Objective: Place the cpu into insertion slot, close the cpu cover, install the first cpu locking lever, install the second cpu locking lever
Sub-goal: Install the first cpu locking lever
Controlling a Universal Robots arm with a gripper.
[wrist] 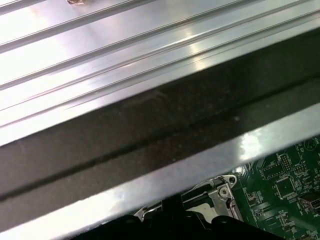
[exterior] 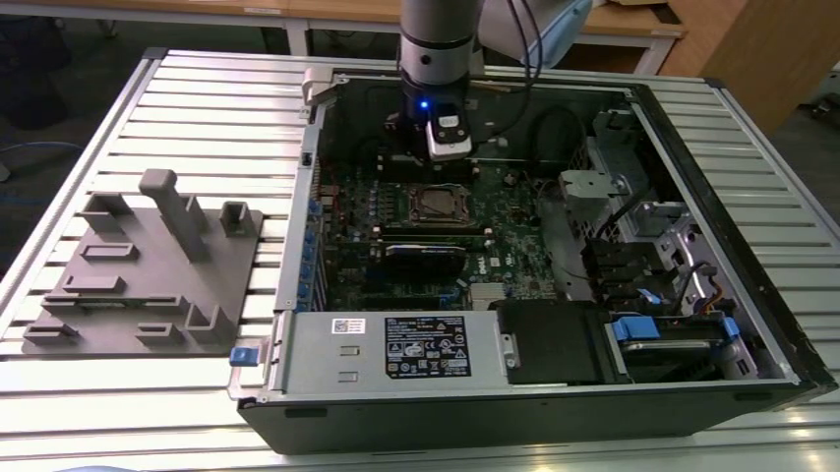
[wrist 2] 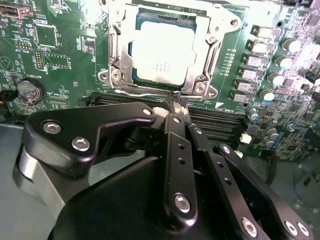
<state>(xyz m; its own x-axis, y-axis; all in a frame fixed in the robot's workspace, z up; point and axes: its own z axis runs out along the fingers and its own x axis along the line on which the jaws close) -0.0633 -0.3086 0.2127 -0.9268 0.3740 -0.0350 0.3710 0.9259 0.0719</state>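
Gripper: black linkage fingers fill the foreground of the second wrist view, drawn together to a narrow tip (wrist 2: 175, 107) at the near edge of the socket; in the exterior view the gripper (exterior: 444, 157) hangs inside the open computer case, just beyond the socket.
Grip state: fingers drawn together by a thin metal lever at the socket's edge; whether they are fully shut or pinch it cannot be told.
Cpu: silver-grey chip (wrist 2: 161, 54) lies flat in the insertion slot (wrist 2: 116, 75).
Cpu cover: metal frame (wrist 2: 206, 50) lies down around the chip, its cut-out showing the chip's top.
Insertion slot, exterior view: square socket (exterior: 443, 204) near the middle of the green motherboard (exterior: 393, 221).
Memory slots: long black slots (wrist 2: 220, 120) just beside the socket, under the fingertips.
Computer case: black tower (exterior: 735, 324) lying on its side, open upward.
Surface: ribbed metal table (exterior: 197, 108) carrying the case.
Grey fixture: moulded tray (exterior: 145, 265) at the exterior view's left, apart from the case.
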